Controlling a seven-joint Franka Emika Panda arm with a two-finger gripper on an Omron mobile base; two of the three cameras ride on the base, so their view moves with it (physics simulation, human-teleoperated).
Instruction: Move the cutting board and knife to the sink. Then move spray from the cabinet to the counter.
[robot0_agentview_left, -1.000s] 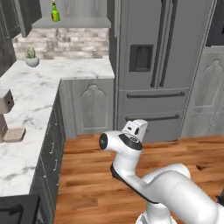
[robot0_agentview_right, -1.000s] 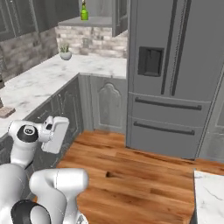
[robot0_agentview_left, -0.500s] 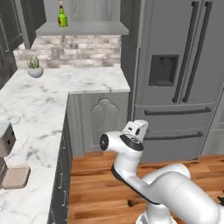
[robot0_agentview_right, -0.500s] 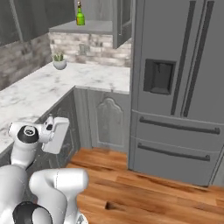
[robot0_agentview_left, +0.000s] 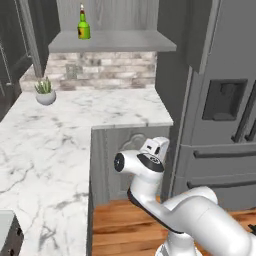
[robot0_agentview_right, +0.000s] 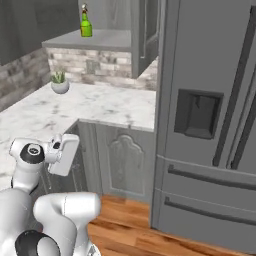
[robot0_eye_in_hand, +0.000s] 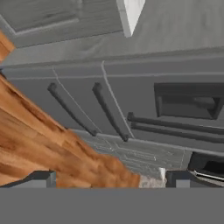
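Now closer to the corner after the base's drive, with the spray upright on the cabinet shelf above the counter, gripper jaws wide open and empty, ready for the fetch.

A small potted plant in a pale round bowl sits at the left of the left base view, before a brick backsplash. A grey refrigerator with a dark dispenser recess fills the right side of the right base view. Wooden floor lies at the bottom.
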